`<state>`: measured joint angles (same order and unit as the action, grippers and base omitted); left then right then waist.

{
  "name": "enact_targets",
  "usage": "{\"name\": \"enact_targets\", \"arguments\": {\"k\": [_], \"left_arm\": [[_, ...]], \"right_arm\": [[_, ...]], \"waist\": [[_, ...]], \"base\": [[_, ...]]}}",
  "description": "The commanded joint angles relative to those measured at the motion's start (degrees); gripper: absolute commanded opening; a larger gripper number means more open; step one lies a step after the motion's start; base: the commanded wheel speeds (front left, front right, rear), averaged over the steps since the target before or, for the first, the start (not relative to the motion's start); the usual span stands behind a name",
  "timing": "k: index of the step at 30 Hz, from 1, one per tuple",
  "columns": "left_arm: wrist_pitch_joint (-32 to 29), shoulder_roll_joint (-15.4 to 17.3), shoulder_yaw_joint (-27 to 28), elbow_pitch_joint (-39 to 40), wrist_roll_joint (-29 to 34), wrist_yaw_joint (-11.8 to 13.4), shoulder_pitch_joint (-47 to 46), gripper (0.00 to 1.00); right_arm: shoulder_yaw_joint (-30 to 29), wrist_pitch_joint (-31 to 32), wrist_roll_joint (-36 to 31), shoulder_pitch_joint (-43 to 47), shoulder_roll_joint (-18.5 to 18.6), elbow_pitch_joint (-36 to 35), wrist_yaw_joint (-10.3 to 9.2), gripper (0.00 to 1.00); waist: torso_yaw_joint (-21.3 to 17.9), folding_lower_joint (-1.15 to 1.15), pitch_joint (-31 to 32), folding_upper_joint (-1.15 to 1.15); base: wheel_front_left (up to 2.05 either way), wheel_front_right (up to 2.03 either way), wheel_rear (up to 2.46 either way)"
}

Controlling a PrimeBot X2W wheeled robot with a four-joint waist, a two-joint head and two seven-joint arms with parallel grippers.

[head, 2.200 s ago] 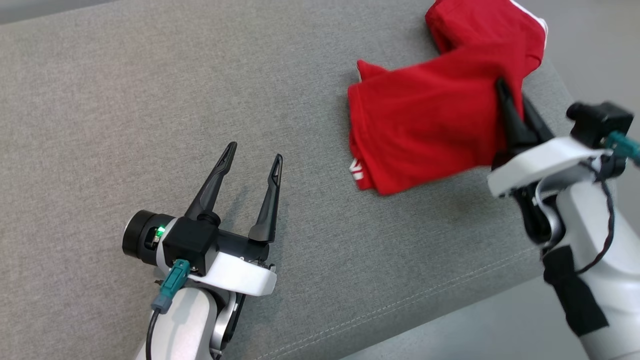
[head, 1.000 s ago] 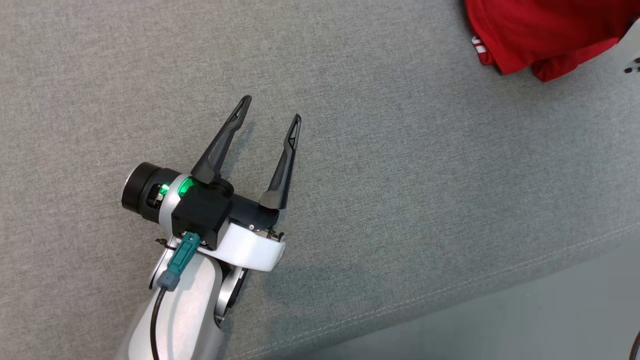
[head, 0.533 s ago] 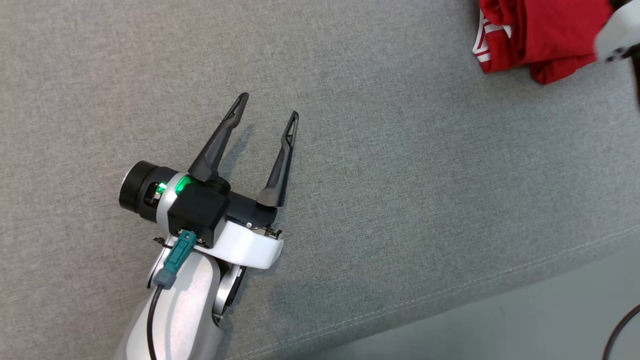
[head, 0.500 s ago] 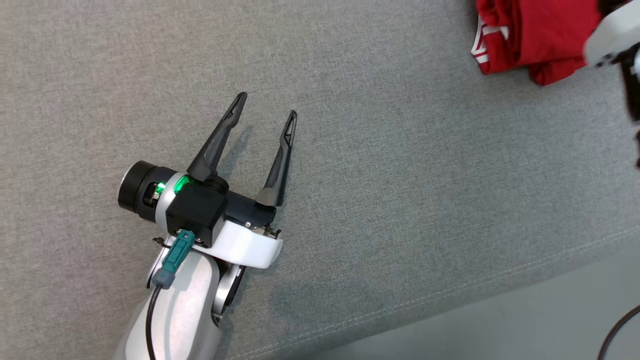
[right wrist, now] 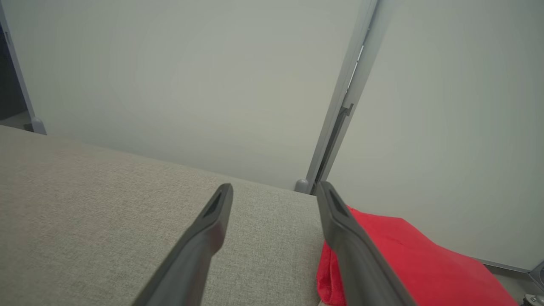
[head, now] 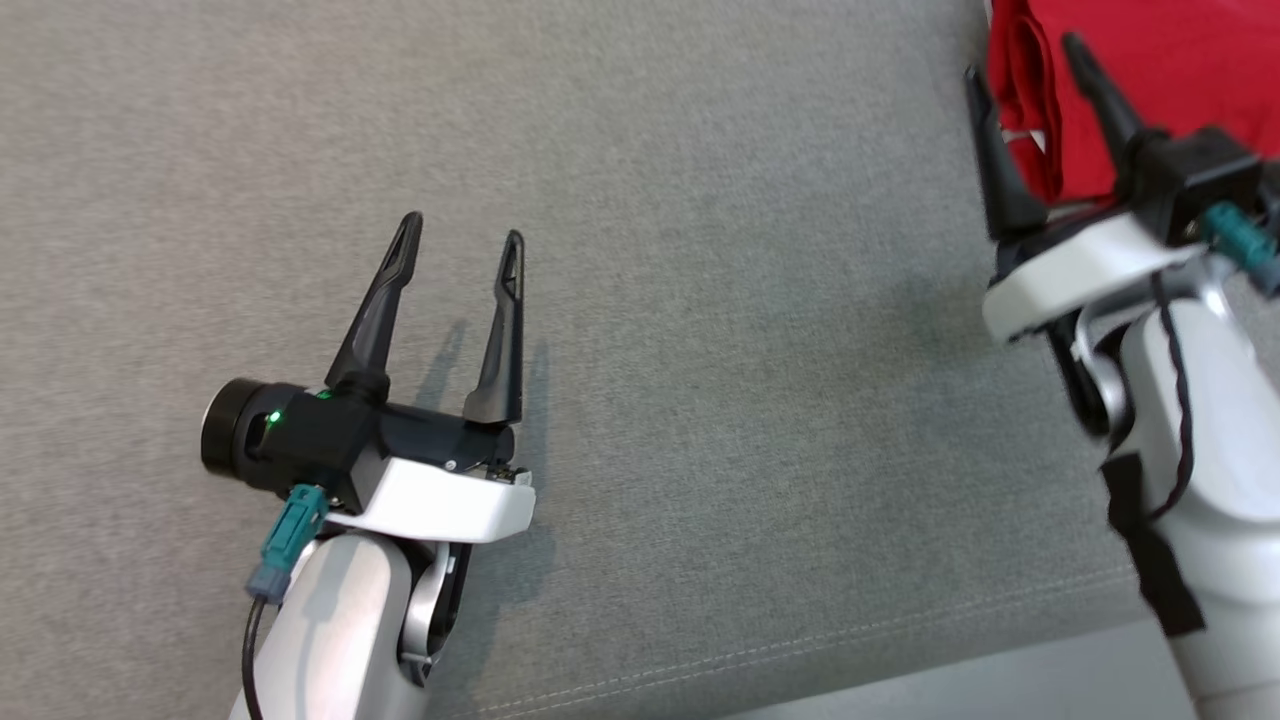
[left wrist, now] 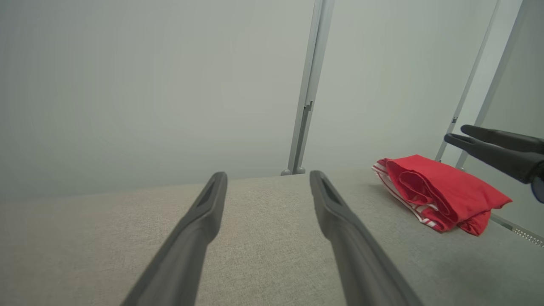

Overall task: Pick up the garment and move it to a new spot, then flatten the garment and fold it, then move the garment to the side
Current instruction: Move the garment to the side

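Head view puts the red garment (head: 1200, 65) at the far right corner of the grey cushion (head: 750, 300), partly cut off by the picture's edge; my right gripper (head: 1021, 56) is by far the nearer tool, its fingers spread wide with nothing between them and their tips over the bundle's near left edge; my left gripper (head: 463, 229) is well apart to the left, also spread and empty, pointing up the bare cushion. Left wrist view shows the garment as a folded bundle lying flat on the cushion, longer across that view than deep, with my right fingers (left wrist: 493, 148) above it and not touching. Right wrist view has the cloth ahead and to the right, low beside my right finger; I cannot tell how far it runs. I judge it already folded and set aside; any further nudge falls to my right arm, reaching forward and slightly right.
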<state>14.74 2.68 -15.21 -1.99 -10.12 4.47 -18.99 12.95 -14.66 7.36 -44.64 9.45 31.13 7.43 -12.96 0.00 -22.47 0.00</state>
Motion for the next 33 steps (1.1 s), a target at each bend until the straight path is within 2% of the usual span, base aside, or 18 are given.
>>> {"name": "enact_targets", "arguments": {"k": [1,11,23,33], "left_arm": [[0.26,0.22,1.98,1.86,-0.38,0.72,0.51,1.0],[0.26,0.21,5.7,2.56,-3.38,3.22,7.49,1.0],[0.26,0.21,10.86,2.3,-5.68,-1.56,17.61,1.0],[0.26,0.21,13.29,2.15,-4.12,-1.43,22.09,1.0]], "right_arm": [[0.33,-0.34,0.63,1.96,-0.36,-2.44,0.06,1.0],[-1.26,-0.34,2.81,14.74,-3.74,-12.04,0.06,1.0],[-3.92,-0.34,6.84,31.52,-3.42,-22.88,0.06,1.0],[-7.07,-0.34,7.34,41.55,-3.18,-29.19,0.06,1.0]], "waist": [[1.94,0.0,2.18,0.0],[6.24,0.0,10.71,0.0],[9.78,0.0,21.56,0.0],[10.53,0.0,25.15,0.0]], "base": [[0.0,0.0,0.0],[0.0,0.0,0.0],[0.0,0.0,0.0],[0.0,0.0,0.0]]}}
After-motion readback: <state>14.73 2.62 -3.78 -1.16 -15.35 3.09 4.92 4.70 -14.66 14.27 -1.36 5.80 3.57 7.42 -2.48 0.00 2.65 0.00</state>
